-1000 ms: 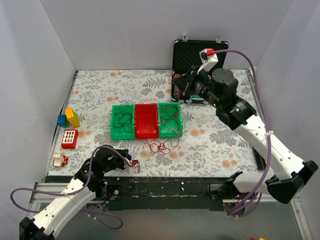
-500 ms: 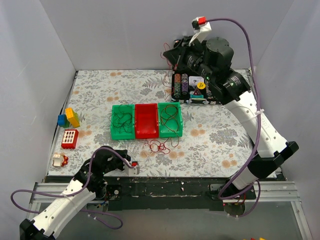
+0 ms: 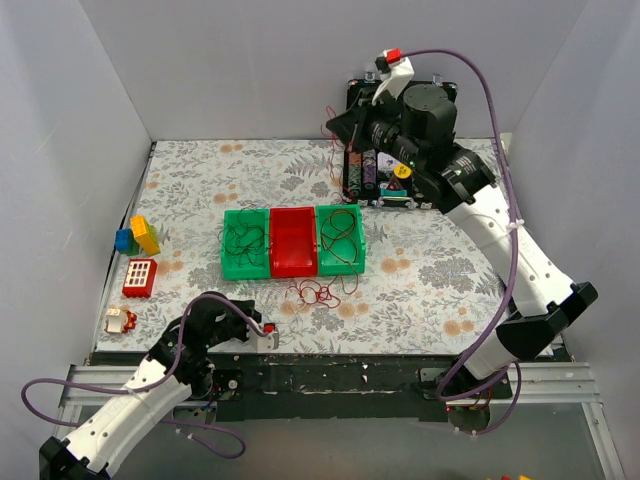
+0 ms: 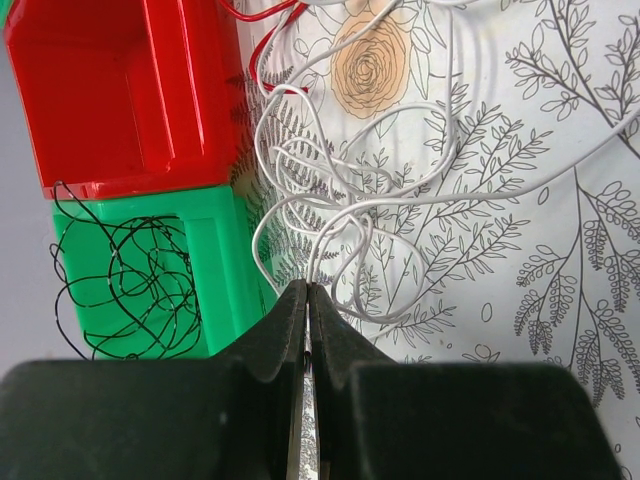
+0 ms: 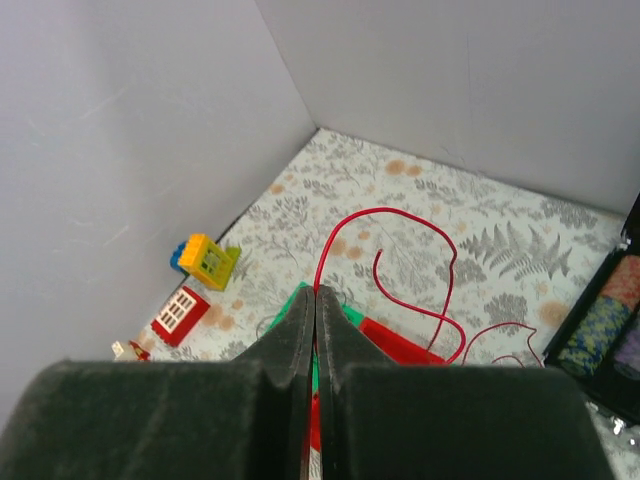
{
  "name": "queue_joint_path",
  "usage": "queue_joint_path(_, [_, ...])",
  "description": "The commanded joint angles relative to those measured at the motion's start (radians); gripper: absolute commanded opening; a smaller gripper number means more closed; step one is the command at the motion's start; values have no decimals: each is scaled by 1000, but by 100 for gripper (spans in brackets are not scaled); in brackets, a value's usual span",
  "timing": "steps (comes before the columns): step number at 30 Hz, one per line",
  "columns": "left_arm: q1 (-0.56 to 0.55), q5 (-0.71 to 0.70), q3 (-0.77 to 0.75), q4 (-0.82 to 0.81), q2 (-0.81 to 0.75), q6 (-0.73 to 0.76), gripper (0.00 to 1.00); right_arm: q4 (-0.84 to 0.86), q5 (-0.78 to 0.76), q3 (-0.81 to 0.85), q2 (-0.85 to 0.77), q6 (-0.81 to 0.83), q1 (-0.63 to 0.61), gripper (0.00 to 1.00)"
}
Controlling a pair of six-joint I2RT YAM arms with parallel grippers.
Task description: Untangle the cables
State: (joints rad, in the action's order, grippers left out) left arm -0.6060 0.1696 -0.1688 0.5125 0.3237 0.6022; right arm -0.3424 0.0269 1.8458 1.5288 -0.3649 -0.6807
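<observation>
My right gripper (image 3: 335,125) is raised high over the back of the table, near the black case. In the right wrist view it (image 5: 315,292) is shut on a thin red cable (image 5: 400,213) that loops up and hangs down. More red cable coils (image 3: 315,293) lie on the table in front of the bins. My left gripper (image 3: 266,335) is low at the near edge. In the left wrist view it (image 4: 307,292) is shut on a tangle of white cable (image 4: 340,190). Black cable (image 4: 120,280) lies in a green bin (image 4: 215,260).
Three bins stand in a row: green (image 3: 245,243), red (image 3: 293,242), green (image 3: 340,238). An open black case (image 3: 395,175) with poker chips stands at the back right. Toy blocks (image 3: 137,237), a red window brick (image 3: 139,277) and a small figure (image 3: 118,320) lie at the left.
My right arm has lifted up and back from beside the case, carrying the red cable with it. My left arm has not moved.
</observation>
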Motion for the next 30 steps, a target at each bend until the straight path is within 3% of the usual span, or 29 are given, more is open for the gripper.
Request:
queue_joint_path(1, [-3, -2, 6, -20, 21, -9, 0, 52, 16, 119, -19, 24, 6, 1])
queue_joint_path(11, [-3, -8, 11, -22, 17, -12, 0, 89, 31, 92, -84, 72, 6, 1])
queue_joint_path(30, [-3, -8, 8, -22, 26, -16, 0, 194, 62, -223, -110, 23, 36, 1])
